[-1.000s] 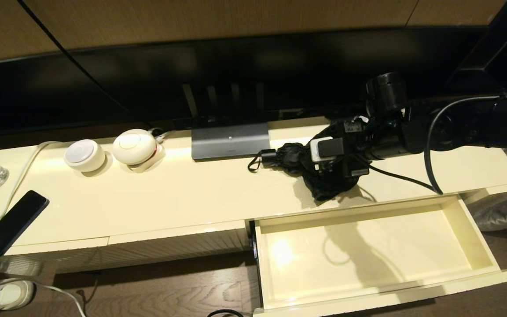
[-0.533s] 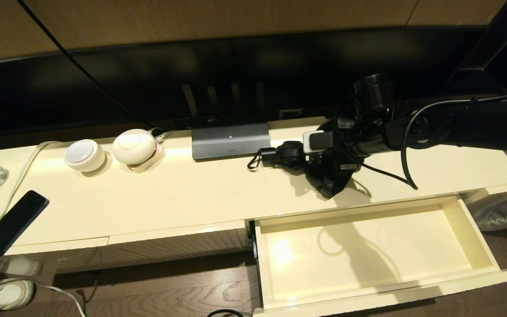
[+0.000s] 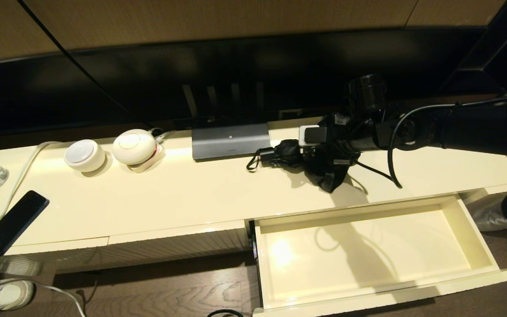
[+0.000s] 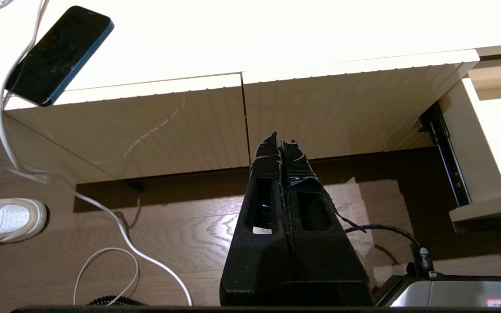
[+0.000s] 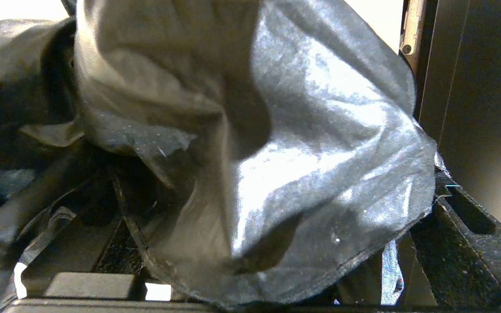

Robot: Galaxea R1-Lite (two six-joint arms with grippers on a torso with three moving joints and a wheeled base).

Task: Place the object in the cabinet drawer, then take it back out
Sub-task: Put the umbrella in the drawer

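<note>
My right gripper (image 3: 313, 152) sits in the upper right of the head view, above the cream cabinet top (image 3: 183, 193), buried in the black umbrella (image 3: 324, 169). In the right wrist view the glossy fabric (image 5: 276, 152) fills nearly the whole frame and drapes between my spread fingers (image 5: 463, 243); the jaws stand wide with the folds between them, and I cannot tell whether they bear on anything firm. The umbrella lies on the cabinet top, right of centre in the head view, its short handle (image 3: 267, 155) and wrist loop (image 3: 251, 164) pointing toward the frame's left, near the grey box (image 3: 230, 141) at the back. The drawer (image 3: 478, 233) is pulled out at the lower right of the head view, its inside bare but for shadows. My left gripper (image 4: 282, 145) shows only in its own wrist view, fingers pressed together, hanging in front of the ribbed front panels (image 4: 146, 126) over the wooden floor (image 4: 189, 234). A phone (image 3: 15, 222) lies at the far left of the cabinet top, with two white round devices (image 3: 110, 152) in the upper left.
</note>
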